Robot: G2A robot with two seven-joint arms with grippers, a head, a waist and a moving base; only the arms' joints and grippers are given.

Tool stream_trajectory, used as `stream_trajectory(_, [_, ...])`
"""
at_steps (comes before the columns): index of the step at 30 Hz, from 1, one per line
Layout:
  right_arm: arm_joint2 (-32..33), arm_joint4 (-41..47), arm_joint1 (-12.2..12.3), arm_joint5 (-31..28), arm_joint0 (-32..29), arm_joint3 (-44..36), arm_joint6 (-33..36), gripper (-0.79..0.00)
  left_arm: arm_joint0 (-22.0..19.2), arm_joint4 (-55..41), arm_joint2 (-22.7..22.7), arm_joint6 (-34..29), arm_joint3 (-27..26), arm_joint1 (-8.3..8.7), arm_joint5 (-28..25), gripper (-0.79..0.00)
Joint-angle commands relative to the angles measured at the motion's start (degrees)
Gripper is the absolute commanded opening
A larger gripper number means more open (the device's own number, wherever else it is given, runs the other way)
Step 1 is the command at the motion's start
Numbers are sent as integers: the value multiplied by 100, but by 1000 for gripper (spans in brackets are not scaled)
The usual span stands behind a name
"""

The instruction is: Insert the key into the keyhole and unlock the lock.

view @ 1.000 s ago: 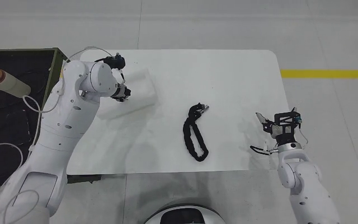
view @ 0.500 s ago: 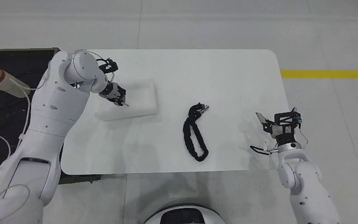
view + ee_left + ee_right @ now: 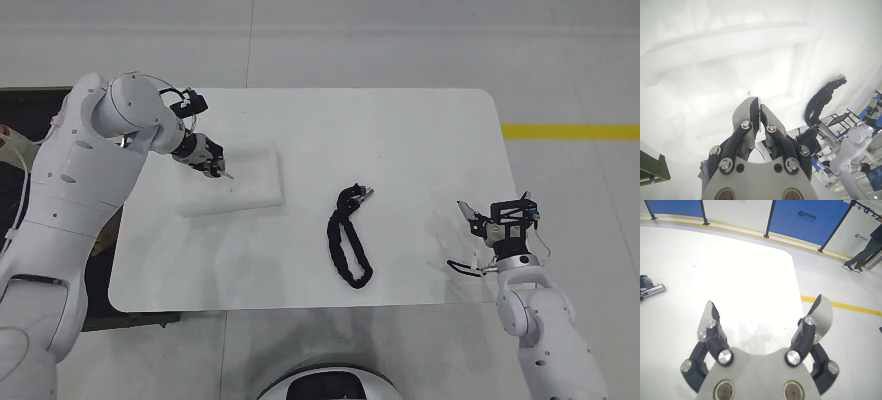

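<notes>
Now: your left gripper (image 3: 759,103) pinches the key (image 3: 759,115) above the foam tray (image 3: 248,186); lock (image 3: 347,238) lies on the counter (image 3: 420,140), well apart; right gripper (image 3: 765,300) spread wide. Next you must carry key to keyhole, blade aligned.

Key (image 3: 759,117) largely hidden, clamped within left gripper (image 3: 759,101), thin metal edge alone exposed; just a small pale sliver in top view. Lock (image 3: 652,289) cut off by edge of right wrist view. Location of keyhole not determinable.
</notes>
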Motion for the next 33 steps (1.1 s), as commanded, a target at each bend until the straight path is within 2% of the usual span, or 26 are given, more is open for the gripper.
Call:
stream_trajectory(1, [0, 0, 0, 0, 0, 0, 0, 0, 176, 72, -141, 325, -503, 142, 325, -785])
stream_trajectory(3, [0, 0, 0, 0, 0, 0, 0, 0, 419, 65, -290, 571, -891, 264, 570, -785])
stream_trajectory(6, [0, 0, 0, 0, 0, 0, 0, 0, 932, -125, -772, 1019, -1791, 470, 1018, -785])
stream_trajectory(9, [0, 0, 0, 0, 0, 0, 0, 0, 1595, -612, -1529, 1525, -2639, 614, 1426, -785])
stream_trajectory(11, [0, 0, 0, 0, 0, 0, 0, 0, 2198, -1414, -2166, 2160, -2894, 638, 1233, -785])
stream_trajectory(13, [0, 0, 0, 0, 0, 0, 0, 0, 2775, -2008, -2658, 2809, -2875, 640, 774, -785])
stream_trajectory(16, [0, 0, 0, 0, 0, 0, 0, 0, 3428, -3148, -3133, 3356, -2549, 590, -207, -785])
stream_trajectory(19, [0, 0, 0, 0, 0, 0, 0, 0, 3813, -3914, -3273, 3549, -2098, 533, -1051, -785])
stream_trajectory(22, [0, 0, 0, 0, 0, 0, 0, 0, 3979, -4429, -3203, 3343, -1743, 480, -1816, -785])
stream_trajectory(33, [0, 0, 0, 0, 0, 0, 0, 0, 3993, -4481, -3196, 3329, -1707, 474, -1892, -785])
